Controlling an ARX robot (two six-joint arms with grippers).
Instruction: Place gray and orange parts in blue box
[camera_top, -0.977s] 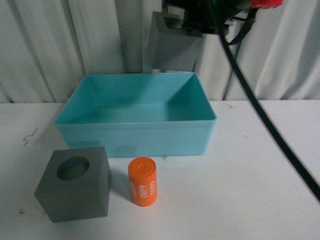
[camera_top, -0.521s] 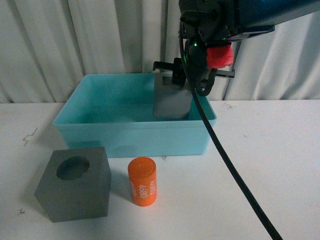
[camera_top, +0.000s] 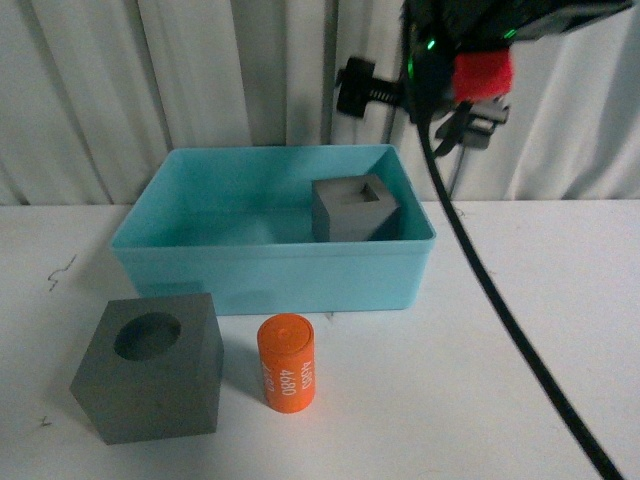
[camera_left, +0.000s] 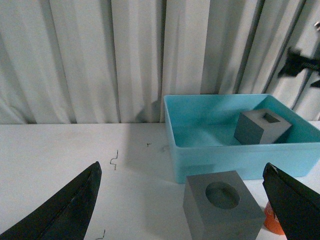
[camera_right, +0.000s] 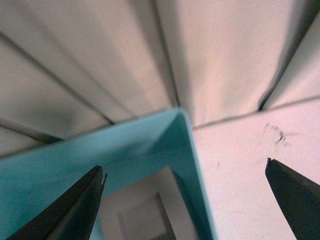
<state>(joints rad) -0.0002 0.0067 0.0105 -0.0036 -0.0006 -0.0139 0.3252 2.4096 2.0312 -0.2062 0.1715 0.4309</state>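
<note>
The blue box stands at the middle back of the table. One gray cube with a square recess rests inside it at the right. High above that cube, my right gripper hangs open and empty. In the right wrist view the same cube lies below the open right gripper, beside the box wall. In front of the box stand a gray cube with a round recess and an orange cylinder. My left gripper is open, facing the round-recess cube.
White curtains hang close behind the table. A black cable runs from the right arm down across the right side of the front view. Small pen marks dot the white tabletop.
The right gripper lowered the square-recess cube into the box, let go of it and rose. The cube now rests on the box floor.
</note>
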